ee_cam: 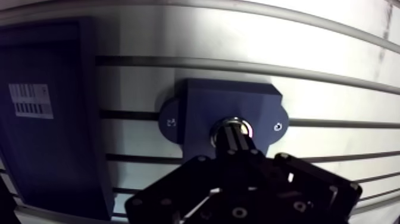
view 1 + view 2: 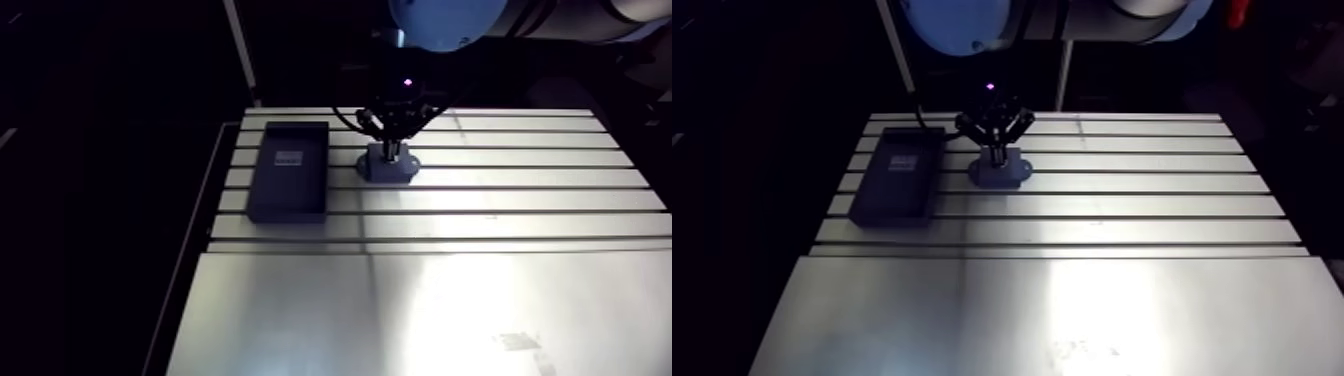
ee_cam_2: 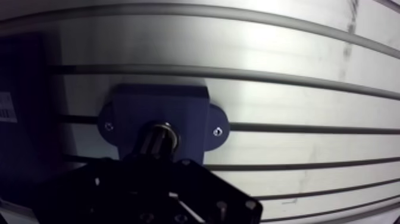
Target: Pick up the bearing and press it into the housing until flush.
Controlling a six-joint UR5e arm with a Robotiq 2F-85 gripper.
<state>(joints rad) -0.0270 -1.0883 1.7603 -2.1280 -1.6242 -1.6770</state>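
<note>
Over the table (image 2: 500, 200), in the arm view, I reach straight down onto the housing (image 2: 385, 172), with a dark tray (image 2: 290, 170) just beside it. From the wrist view, my jaws are together, tips on the metal bearing (image 1: 227, 125), which sits in the housing's middle bore; the tray lies alongside.
</note>
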